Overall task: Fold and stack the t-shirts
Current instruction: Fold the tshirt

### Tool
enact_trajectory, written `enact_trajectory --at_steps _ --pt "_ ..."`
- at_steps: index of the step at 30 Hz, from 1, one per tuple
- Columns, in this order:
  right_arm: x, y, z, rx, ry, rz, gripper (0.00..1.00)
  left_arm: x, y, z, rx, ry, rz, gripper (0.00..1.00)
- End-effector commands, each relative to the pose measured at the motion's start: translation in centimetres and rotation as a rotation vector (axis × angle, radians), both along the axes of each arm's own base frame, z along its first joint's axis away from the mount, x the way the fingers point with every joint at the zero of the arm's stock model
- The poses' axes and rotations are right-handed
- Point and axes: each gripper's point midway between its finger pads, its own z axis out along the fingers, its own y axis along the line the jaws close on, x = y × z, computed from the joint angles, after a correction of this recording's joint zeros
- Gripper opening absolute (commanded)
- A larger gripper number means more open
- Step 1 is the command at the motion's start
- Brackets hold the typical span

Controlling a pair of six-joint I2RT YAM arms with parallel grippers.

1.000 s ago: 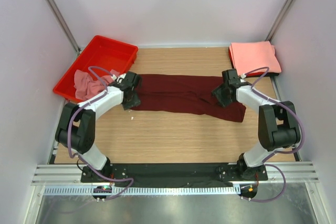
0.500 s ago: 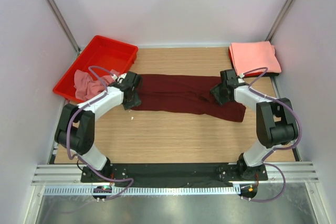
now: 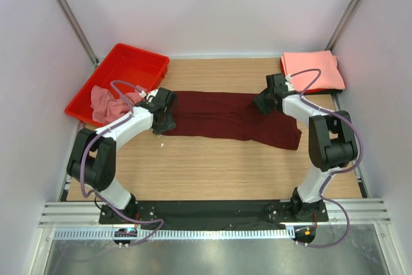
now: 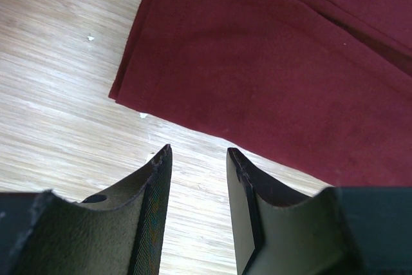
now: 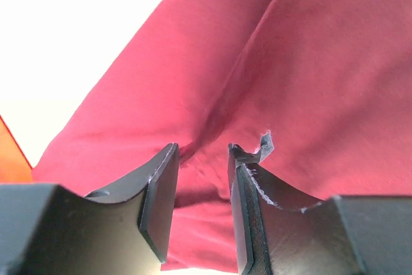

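- While the dark maroon t-shirt (image 3: 225, 115) lies stretched as a long band across the middle of the tabletop (image 3: 212, 165), reaching from near the left edge toward the right edge, a hand sits at each of its ends.
- The left hand (image 4: 198, 152) hovers at the shirt's left end, near its front corner. Its fingers are apart, with only bare wood between them, just off the cloth's edge. That edge shows stacked layers.
- The right hand (image 5: 203, 149) is at the far side of the shirt's right end. Its fingers are apart with their tips down on the maroon cloth. A wrinkle runs into the gap, and the cloth is not clamped.
- The red tray (image 3: 132, 66) stands at an angle in the far-left corner of the tabletop. At its near end it holds a crumpled dusty pink t-shirt (image 3: 106, 102), which spills over the near rim beside the left arm.
- A salmon-pink t-shirt (image 3: 313, 70) lies folded flat in the far-right corner, on top of a red, dark-edged container.
- Small white specks (image 4: 91, 38) dot the wood just beside the maroon shirt's left end.
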Motion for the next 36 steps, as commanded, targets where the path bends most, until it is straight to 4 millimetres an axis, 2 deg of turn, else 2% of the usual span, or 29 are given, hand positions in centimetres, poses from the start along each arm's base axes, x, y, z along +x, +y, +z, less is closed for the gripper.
enact_trajectory --at_steps 1,2,4,7,9,11,12,13,14,15,16,17,19,20,21,22,23,25,29,36 --pt "1.6 0.0 2.4 -0.074 -0.054 0.099 0.43 1.2 -0.8 2.9 -0.023 -0.088 0.0 0.41" --pt "0.8 -0.6 2.1 -0.091 -0.038 0.094 0.43 1.1 -1.3 3.0 -0.031 -0.09 -0.012 0.41" --pt "0.5 -2.9 3.3 -0.116 -0.058 0.053 0.43 1.5 -2.4 3.5 -0.058 -0.108 -0.036 0.41" --pt "-0.2 -6.7 3.8 -0.216 0.006 0.012 0.43 1.9 -6.0 4.2 -0.13 -0.132 -0.147 0.42" --pt "0.1 -8.2 4.7 -0.248 0.026 0.02 0.43 2.4 -8.9 5.6 -0.181 -0.156 -0.23 0.41" --pt "0.6 -8.5 4.8 -0.29 0.036 0.147 0.45 3.2 -11.0 6.8 -0.217 -0.179 -0.278 0.41" --pt "0.6 -8.9 4.2 -0.325 0.052 0.226 0.45 3.2 -12.6 7.4 -0.261 -0.183 -0.326 0.41" --pt "0.8 -9.1 4.2 -0.329 0.06 0.253 0.45 3.4 -13.4 7.2 -0.278 -0.179 -0.346 0.41" --pt "0.9 -9.3 3.8 -0.333 0.065 0.279 0.45 4.1 -14.7 8.4 -0.309 -0.213 -0.372 0.41" --pt "1.1 -9.3 3.6 -0.33 0.061 0.307 0.45 4.1 -15.6 8.5 -0.329 -0.21 -0.401 0.41" --pt "1.2 -10.1 3.0 -0.3 0.06 0.329 0.45 4.2 -16.4 8.7 -0.353 -0.208 -0.427 0.41" --pt "1.8 -10.5 3.1 -0.293 0.032 0.335 0.44 4.6 -17.2 8.2 -0.363 -0.198 -0.439 0.41" --pt "2.7 -11.5 2.6 -0.281 -0.01 0.352 0.41 5.0 -18.7 9.2 -0.415 -0.202 -0.474 0.41" --pt "3.1 -10.2 2.5 -0.206 -0.047 0.414 0.4 5.2 -19.3 8.6 -0.425 -0.187 -0.484 0.41" --pt "3.4 -10.0 2.2 -0.182 -0.054 0.438 0.4 5.2 -19.9 9.1 -0.449 -0.19 -0.498 0.41" --pt "4.3 -10.1 2.8 -0.176 -0.075 0.457 0.39 5.2 -20.0 9.0 -0.452 -0.186 -0.497 0.41" --pt "4.0 -10.1 1.2 -0.162 -0.034 0.493 0.39 5.2 -20.1 9.0 -0.454 -0.184 -0.5 0.41" --pt "4.4 -10.4 1.0 -0.176 -0.026 0.512 0.4 4.7 -20.0 8.6 -0.457 -0.168 -0.502 0.41" --pt "4.9 -12.4 -0.2 -0.226 -0.005 0.504 0.41 3.7 -19.2 7.7 -0.443 -0.148 -0.492 0.41" --pt "5.7 -13.1 -1.1 -0.25 -0.02 0.576 0.4 2.9 -19.0 6.6 -0.455 -0.128 -0.502 0.41"
